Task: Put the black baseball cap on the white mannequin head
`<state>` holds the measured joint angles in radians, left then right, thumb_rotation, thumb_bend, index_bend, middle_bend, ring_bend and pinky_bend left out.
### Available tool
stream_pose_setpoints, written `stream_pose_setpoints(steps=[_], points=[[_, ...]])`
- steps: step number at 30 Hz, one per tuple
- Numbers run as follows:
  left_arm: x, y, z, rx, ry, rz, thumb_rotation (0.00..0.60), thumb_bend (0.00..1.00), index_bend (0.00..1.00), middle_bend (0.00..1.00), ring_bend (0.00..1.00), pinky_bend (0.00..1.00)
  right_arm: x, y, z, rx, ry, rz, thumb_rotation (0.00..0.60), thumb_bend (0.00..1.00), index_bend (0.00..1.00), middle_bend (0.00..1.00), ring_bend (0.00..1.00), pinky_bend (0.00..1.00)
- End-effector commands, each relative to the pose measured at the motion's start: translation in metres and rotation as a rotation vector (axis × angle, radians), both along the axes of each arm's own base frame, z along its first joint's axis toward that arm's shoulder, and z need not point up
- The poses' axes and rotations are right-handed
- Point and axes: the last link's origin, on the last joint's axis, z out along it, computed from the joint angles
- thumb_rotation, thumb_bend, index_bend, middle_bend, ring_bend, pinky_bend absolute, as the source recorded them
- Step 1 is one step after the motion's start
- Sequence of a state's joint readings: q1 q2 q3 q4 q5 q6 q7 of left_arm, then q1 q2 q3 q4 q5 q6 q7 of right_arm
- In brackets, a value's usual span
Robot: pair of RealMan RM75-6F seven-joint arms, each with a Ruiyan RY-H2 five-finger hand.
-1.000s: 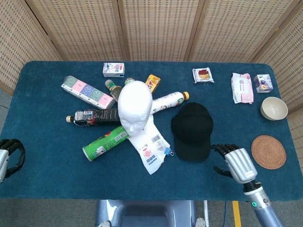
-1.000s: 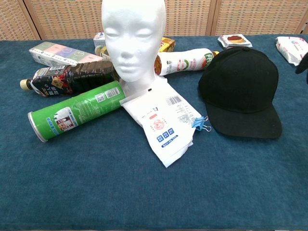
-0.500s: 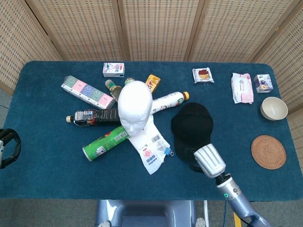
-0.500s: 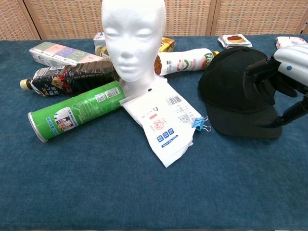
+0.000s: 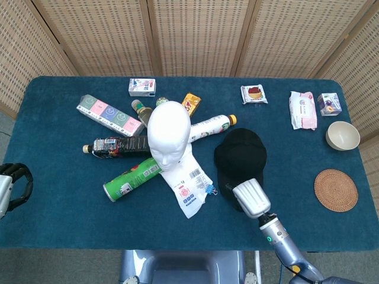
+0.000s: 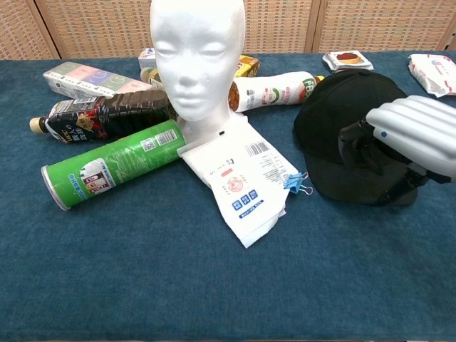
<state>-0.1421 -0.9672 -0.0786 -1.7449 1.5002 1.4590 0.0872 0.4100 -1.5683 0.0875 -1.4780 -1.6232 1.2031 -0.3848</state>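
Right of the tabletop's (image 5: 71, 225) centre: black baseball cap (image 5: 240, 155), lying flat, brim toward the near edge. Right hand (image 5: 251, 198) over the brim, silver back up, dark fingers (image 6: 356, 146) curled down onto the cap (image 6: 353, 117); whether they actually grip the cloth cannot be told. Left hand (image 5: 10, 189) at the tabletop's left edge, off the cloth, fingers curled in, holding nothing.

At centre: white mannequin head (image 5: 168, 131), upright, bare, just left of the cap.

Around the head's base: green can (image 5: 131, 178) on its side; dark bottle (image 5: 115, 145); white bottle (image 5: 208, 126); white pouch (image 5: 188, 183) with a blue clip (image 5: 210, 189) at its edge.

Toward the right edge: beige bowl (image 5: 342, 135); woven coaster (image 5: 336, 190); wipes packet (image 5: 302, 110).
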Motion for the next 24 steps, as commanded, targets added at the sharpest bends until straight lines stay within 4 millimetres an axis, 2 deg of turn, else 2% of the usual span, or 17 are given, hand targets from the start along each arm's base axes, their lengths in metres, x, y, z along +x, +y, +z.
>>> stream_pose_setpoints(steps=[1, 24], points=[[-0.001, 0.000, -0.001, -0.004, -0.001, 0.002, 0.600, 0.31, 0.58, 0.42, 0.35, 0.36, -0.002, 0.000, -0.005, -0.001, 0.014, -0.003, 0.600, 0.08, 0.55, 0.74, 0.86, 0.89], [-0.005, -0.004, 0.000, -0.009, -0.002, 0.014, 0.600, 0.31, 0.58, 0.42, 0.35, 0.36, -0.022, -0.006, -0.021, -0.067, 0.073, -0.020, 0.600, 0.08, 0.55, 0.75, 0.87, 0.90]])
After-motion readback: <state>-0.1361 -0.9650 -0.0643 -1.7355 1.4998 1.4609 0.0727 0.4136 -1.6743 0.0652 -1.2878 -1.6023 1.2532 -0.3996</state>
